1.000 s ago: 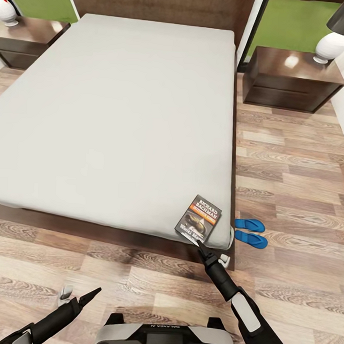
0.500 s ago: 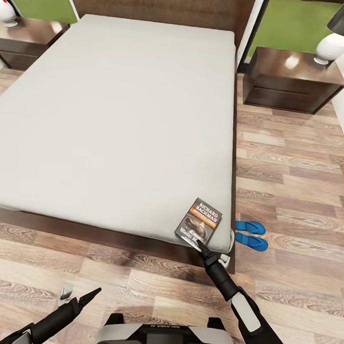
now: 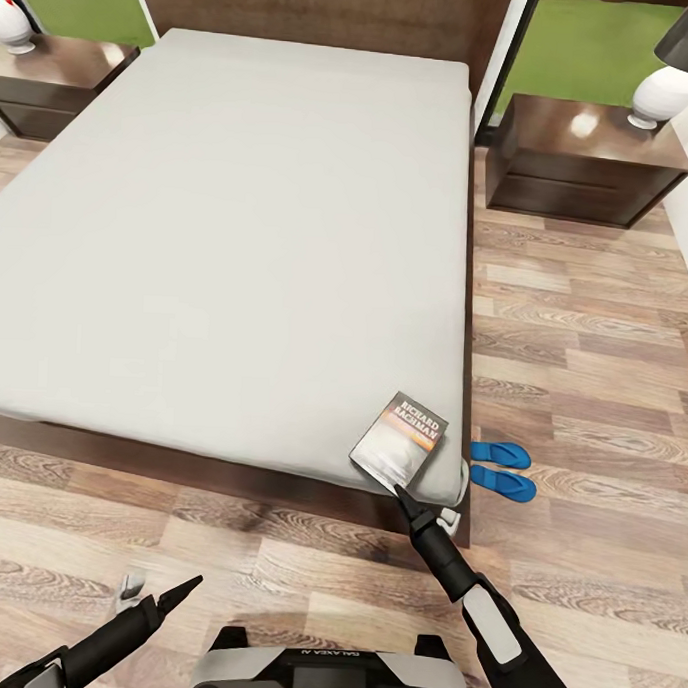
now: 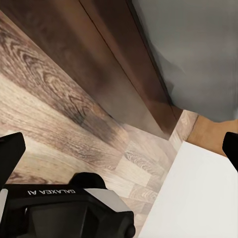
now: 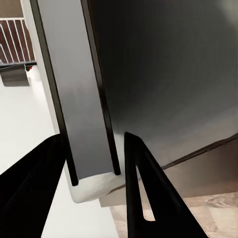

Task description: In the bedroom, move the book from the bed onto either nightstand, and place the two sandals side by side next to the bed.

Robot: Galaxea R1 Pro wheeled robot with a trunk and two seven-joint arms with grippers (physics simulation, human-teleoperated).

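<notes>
The book point(image 3: 400, 442) lies at the near right corner of the bed point(image 3: 239, 229), with its lower cover washed pale. My right gripper point(image 3: 399, 493) is at the book's near edge. In the right wrist view the book point(image 5: 89, 119) stands edge-on between the two black fingers point(image 5: 141, 183), the right one still clear of it. Two blue sandals point(image 3: 499, 454) point(image 3: 504, 482) lie side by side on the floor just right of that bed corner. My left gripper point(image 3: 180, 588) hangs open over the floor in front of the bed, with nothing in it.
A nightstand point(image 3: 582, 159) with a lamp point(image 3: 660, 93) stands right of the headboard, and another nightstand point(image 3: 55, 81) stands at the left. The bed's dark frame point(image 4: 124, 64) runs along the plank floor. My base point(image 3: 330, 674) is close to the bed's foot.
The book's lower cover has gone from a dark picture to a pale sheen, as if its near edge has tipped. My right gripper has crept slightly closer. The left arm has not moved.
</notes>
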